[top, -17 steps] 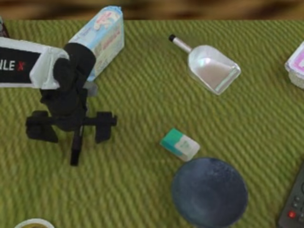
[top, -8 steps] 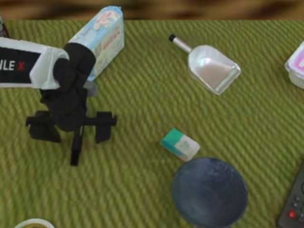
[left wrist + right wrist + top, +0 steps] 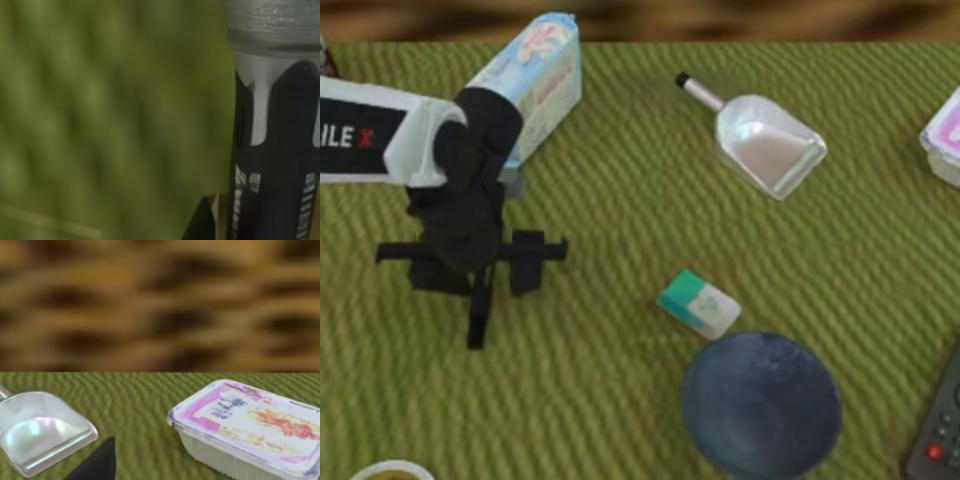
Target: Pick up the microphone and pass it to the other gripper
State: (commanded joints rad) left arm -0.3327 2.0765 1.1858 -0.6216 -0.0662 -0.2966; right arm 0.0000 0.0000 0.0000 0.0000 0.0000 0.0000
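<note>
The microphone (image 3: 479,312) is lying on the green bench (image 3: 620,400) under the left tool (image 3: 472,262), its fingers spread either side of it, handle poking out toward the top view's bottom edge. The left wrist view is showing its grey mesh head (image 3: 272,22), mostly hidden from above.

The microphone (image 3: 478,315) lies flat on the green cloth at the table's left side, its slim black handle pointing toward the near edge and its grey mesh head (image 3: 272,22) at the far end. The left gripper (image 3: 475,262) straddles its handle, fingers apart.
</note>
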